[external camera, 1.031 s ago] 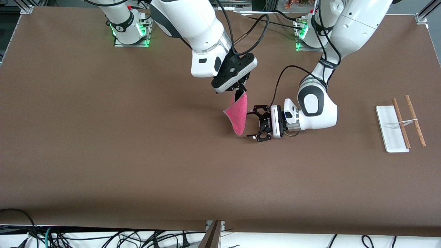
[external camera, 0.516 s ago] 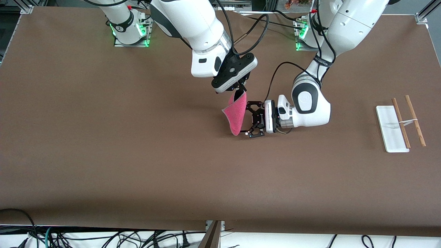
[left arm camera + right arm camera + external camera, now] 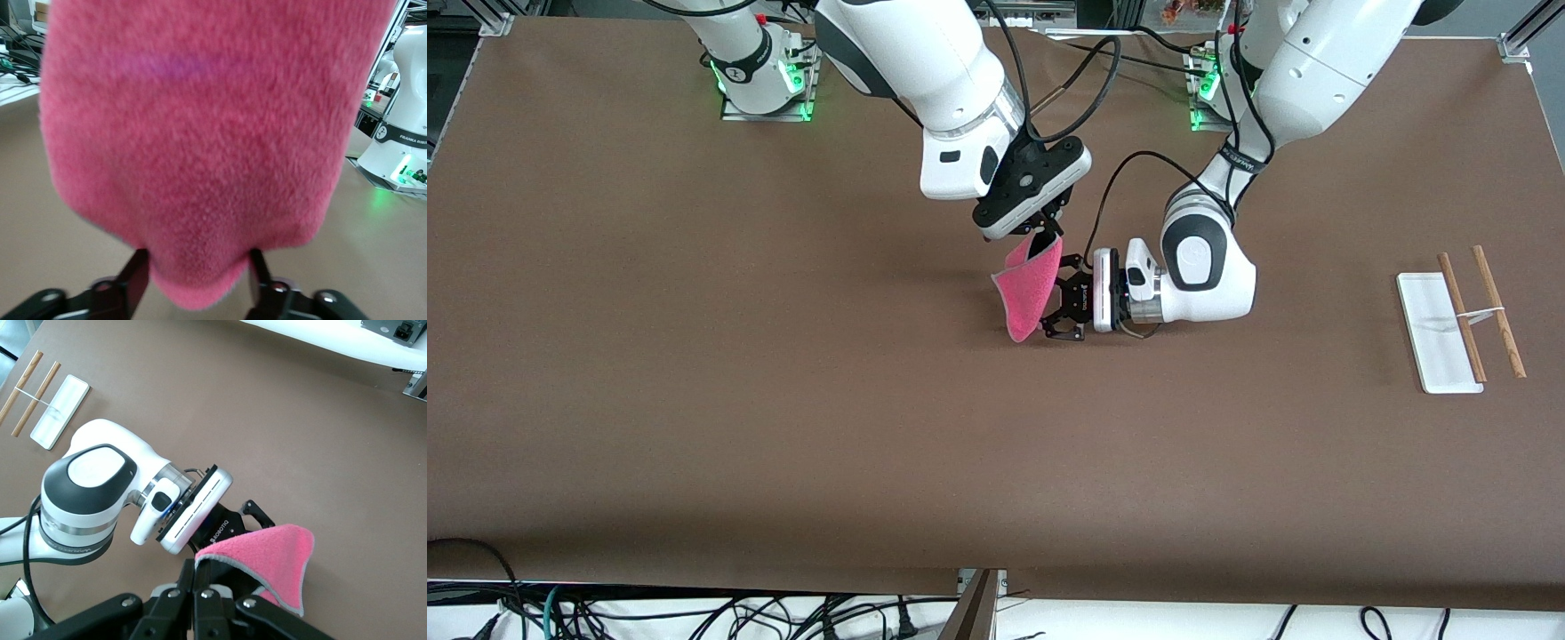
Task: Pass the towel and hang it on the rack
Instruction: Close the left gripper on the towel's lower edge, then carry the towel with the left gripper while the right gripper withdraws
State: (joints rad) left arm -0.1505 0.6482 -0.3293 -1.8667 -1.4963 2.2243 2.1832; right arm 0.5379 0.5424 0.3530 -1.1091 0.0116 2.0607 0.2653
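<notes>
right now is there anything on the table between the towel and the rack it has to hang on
Nothing stands on the table between them. The towel hangs from the shut right gripper, with the left gripper around its lower part. Only the left arm's own wrist lies toward the rack, which stands at the left arm's end of the table.

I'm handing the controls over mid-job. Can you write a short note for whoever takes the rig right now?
Right gripper: shut on the towel's top corner, holding it up over mid-table.
Left gripper: comes in sideways, a finger on each side of the towel's low end; grip not confirmed.
Rack: at the left arm's end of the table, nothing on it.
Done: towel lifted and presented.
Left: finish the left grip, release the right, carry the towel over and hang it on the rack.
</notes>
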